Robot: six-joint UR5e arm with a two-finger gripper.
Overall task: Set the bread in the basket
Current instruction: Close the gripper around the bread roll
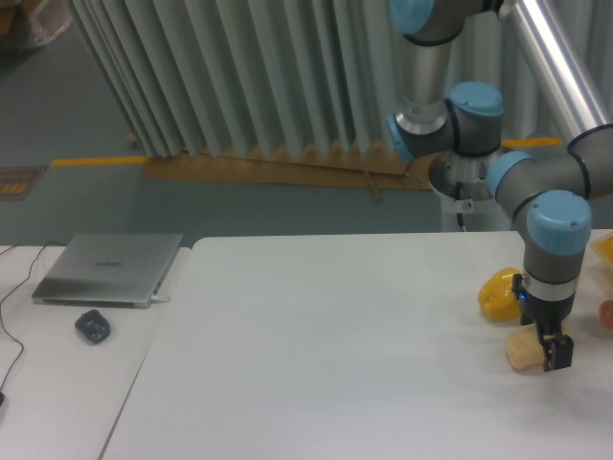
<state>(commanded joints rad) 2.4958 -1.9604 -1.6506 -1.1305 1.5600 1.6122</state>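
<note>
The bread (pixel 522 350), a pale tan bumpy roll, lies on the white table (pixel 335 335) near its right front. My gripper (pixel 554 352) points straight down at the roll's right end, with one dark finger (pixel 558 351) showing against it. How the jaws stand around the roll is hidden from this angle. A glossy yellow pepper (pixel 500 293) sits just behind the bread. No basket shows in this view.
A pale orange object (pixel 603 251) and a reddish one (pixel 607 314) are cut off by the right edge. A closed laptop (pixel 110 268) and a dark mouse (pixel 93 327) rest on the side table at left. Pleated curtains hang behind.
</note>
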